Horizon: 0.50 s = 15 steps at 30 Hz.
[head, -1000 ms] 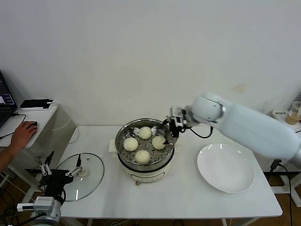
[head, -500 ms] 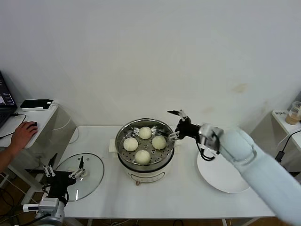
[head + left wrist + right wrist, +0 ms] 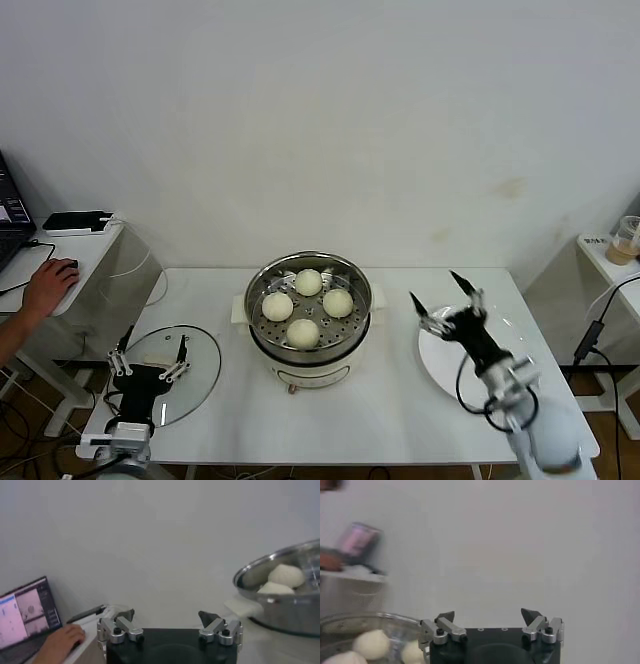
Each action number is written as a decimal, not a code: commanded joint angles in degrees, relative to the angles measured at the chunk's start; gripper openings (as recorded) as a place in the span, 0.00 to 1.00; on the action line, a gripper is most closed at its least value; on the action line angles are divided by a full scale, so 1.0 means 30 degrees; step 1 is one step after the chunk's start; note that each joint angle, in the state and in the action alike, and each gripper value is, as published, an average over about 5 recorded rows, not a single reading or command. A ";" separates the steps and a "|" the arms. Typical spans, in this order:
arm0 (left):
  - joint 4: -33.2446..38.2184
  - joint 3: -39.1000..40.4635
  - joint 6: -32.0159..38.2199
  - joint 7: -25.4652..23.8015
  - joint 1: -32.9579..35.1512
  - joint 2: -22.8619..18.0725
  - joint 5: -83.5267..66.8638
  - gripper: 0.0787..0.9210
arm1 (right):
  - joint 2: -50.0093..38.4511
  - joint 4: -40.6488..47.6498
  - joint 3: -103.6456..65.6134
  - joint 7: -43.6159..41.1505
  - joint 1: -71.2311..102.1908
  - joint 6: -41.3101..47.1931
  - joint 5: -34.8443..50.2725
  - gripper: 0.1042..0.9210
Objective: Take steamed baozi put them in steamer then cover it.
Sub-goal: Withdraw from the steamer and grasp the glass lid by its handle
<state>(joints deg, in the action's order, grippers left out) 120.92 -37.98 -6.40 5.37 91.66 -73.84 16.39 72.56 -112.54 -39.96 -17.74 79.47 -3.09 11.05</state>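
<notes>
Several creamy-white steamed baozi (image 3: 308, 282) lie on the perforated tray of the shiny round steamer (image 3: 258, 290) at the table's middle. They also show in the left wrist view as baozi (image 3: 286, 575) in the steamer (image 3: 270, 611), and in the right wrist view as baozi (image 3: 370, 644). The cover (image 3: 196, 382), a clear glass lid, lies flat on the table left of the steamer. My left gripper (image 3: 151, 352) hangs open over the lid, empty. My right gripper (image 3: 433, 288) stands open and empty above the left part of the white plate, away from the steamer.
A flat white plate (image 3: 500, 385) lies right of the steamer. On a side table at the left, a person's hand (image 3: 45, 285) rests on a mouse beside a laptop (image 3: 8, 215) and a phone (image 3: 75, 218). A cup (image 3: 628, 240) stands on a stand at far right.
My right arm has drawn back from the steamer's right rim toward me, ending over the plate, still open. My left gripper has crept a little farther over the lid.
</notes>
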 commanded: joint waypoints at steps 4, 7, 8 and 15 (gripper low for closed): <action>-0.3194 0.0178 0.2368 -0.0007 0.0287 0.2884 1.5809 0.88 | 0.3747 -0.0711 -0.3253 0.2062 0.4780 -0.0474 -0.0356 0.88; -0.3474 0.0025 0.2409 0.0371 0.0568 0.2934 1.8550 0.88 | 0.3986 -0.1110 -0.3023 0.2262 0.4835 -0.0321 -0.0522 0.88; -0.3629 0.0032 0.2422 0.0478 0.0571 0.2982 1.9320 0.88 | 0.4056 -0.1319 -0.2953 0.2340 0.4854 -0.0254 -0.0577 0.88; -0.5364 0.0498 0.2221 0.0353 -0.0457 0.3695 2.1964 0.88 | 0.4448 -0.2607 -0.2724 0.2666 0.5233 0.0093 -0.1061 0.88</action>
<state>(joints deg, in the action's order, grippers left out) 111.22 -37.10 -1.08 6.19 91.94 -66.17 59.80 82.52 -116.48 -46.31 -11.99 91.37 -3.23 9.17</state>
